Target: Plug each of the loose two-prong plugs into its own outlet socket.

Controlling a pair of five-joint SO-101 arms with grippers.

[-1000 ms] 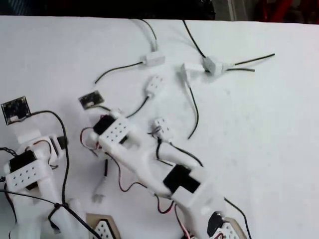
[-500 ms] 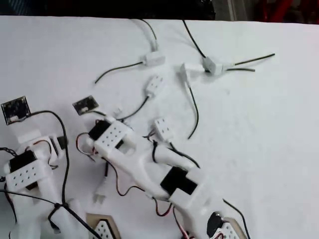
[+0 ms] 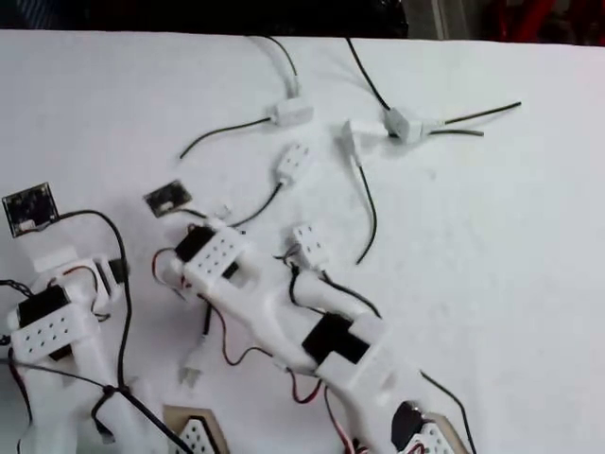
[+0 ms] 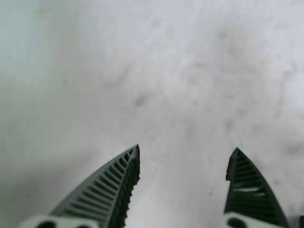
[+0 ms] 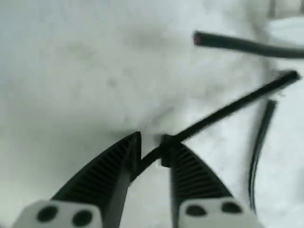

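Right wrist view caught the right gripper (image 5: 149,145) pinched on a black cord (image 5: 223,110), the thin lead running out from between nearly closed fingertips. Gripping the lead rather than the body probably served to drag its end piece within reach. From the high view, that cord seemed to run down to the small white connector lying between the arms, though I could not tell plug from socket there. The left gripper (image 4: 185,159) hung with fingers spread over the bare table (image 3: 529,284), holding nothing, likely parked out of the way. Two more connectors, a far one (image 3: 291,112) and another with several leads (image 3: 402,123), lay near the table's far edge, so any pull was safest made toward the arms. Open surface lay on the right arm's outer side. That small connector (image 3: 192,367) sat between the arms' bases among their wiring, a likely snag.
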